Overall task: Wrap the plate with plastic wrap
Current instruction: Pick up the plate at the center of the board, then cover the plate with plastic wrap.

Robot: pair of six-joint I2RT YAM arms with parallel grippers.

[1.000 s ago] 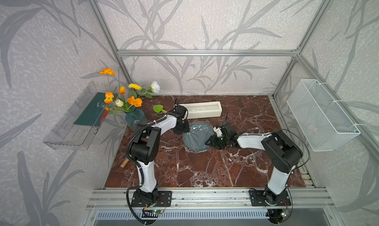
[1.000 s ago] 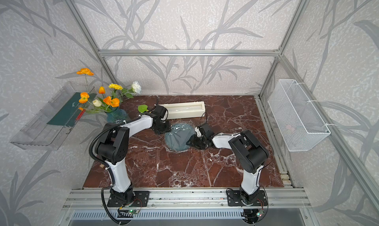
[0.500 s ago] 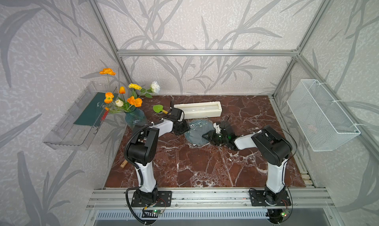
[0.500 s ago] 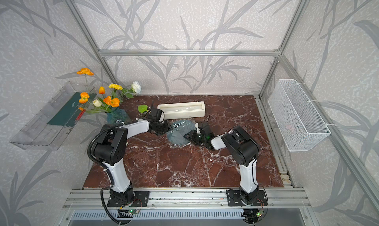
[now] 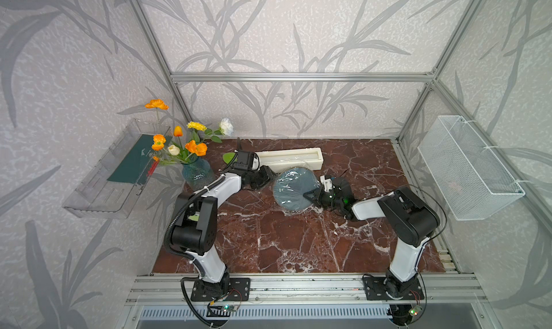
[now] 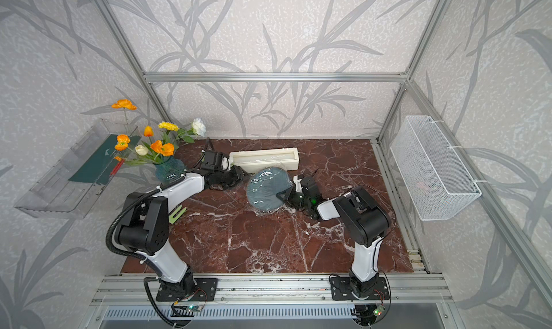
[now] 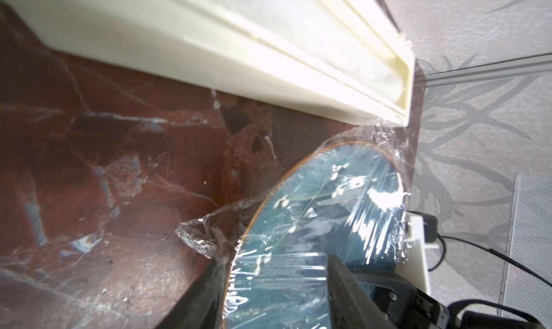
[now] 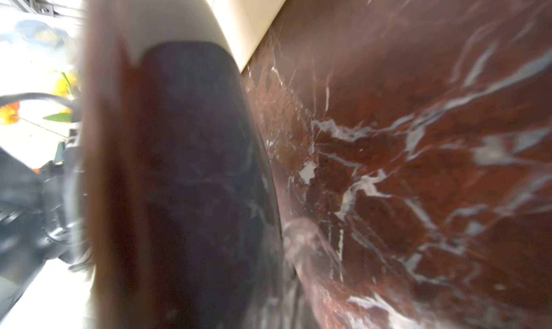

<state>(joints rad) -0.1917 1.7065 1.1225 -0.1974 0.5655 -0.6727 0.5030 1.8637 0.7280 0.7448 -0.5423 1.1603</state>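
While pinching the plate (image 5: pixel 289 190) rim through plastic wrap (image 7: pixel 197 238) with right gripper (image 5: pixel 309 194), straddling opposite rim with left gripper (image 7: pixel 273 261), jaws apart

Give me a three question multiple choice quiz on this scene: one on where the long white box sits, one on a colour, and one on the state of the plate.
1. Where is the long cream-white box relative to the plate?
A. Behind it, farther from the camera
B. On top of it
C. In front of it, nearer the camera

2. What colour is the hanging wire basket?
A. Black
B. White
C. Red

3. What is the state of the plate's face?
A. Bare
B. Piled with food
C. Covered by wrinkled plastic wrap

Answers:
1 A: in both top views the box lies just beyond the plate's far edge.
2 B: its mesh is plainly white.
3 C: glints and creases cross the face in the left wrist view.
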